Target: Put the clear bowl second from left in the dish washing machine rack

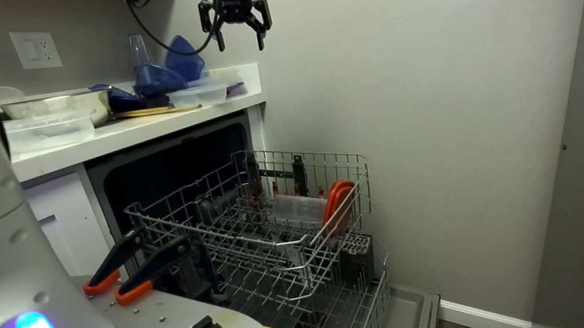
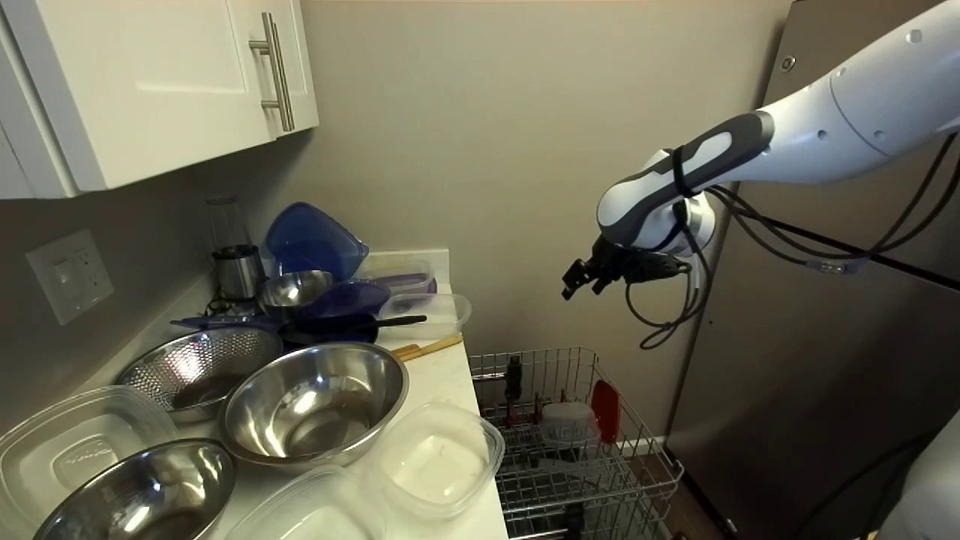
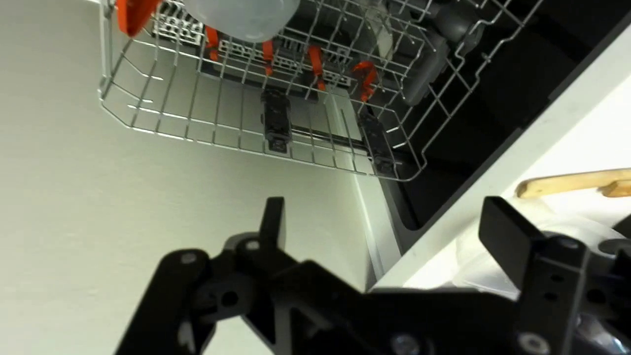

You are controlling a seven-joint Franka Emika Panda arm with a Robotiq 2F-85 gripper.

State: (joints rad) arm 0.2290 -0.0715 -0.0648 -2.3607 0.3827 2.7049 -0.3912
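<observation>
A small round see-through plastic bowl, the clear bowl [image 1: 300,211], lies tilted in the upper dish washing machine rack [image 1: 266,241]. It shows in an exterior view [image 2: 568,424] beside a red piece, and partly at the top of the wrist view [image 3: 246,15], cut off by the edge. The grey wire rack also shows in an exterior view [image 2: 540,480] and in the wrist view [image 3: 197,118]. My gripper [image 1: 241,43] is open and empty, well above the rack and apart from everything. Its two fingers stand wide apart in the wrist view [image 3: 379,217].
A red-orange piece [image 1: 337,203] stands in the rack next to the bowl. The counter [image 2: 480,517] holds steel bowls [image 2: 315,405], a colander [image 2: 202,367], blue bowls [image 2: 311,240] and flat clear containers [image 2: 442,457]. A wall and a tall grey door [image 2: 825,300] stand nearby.
</observation>
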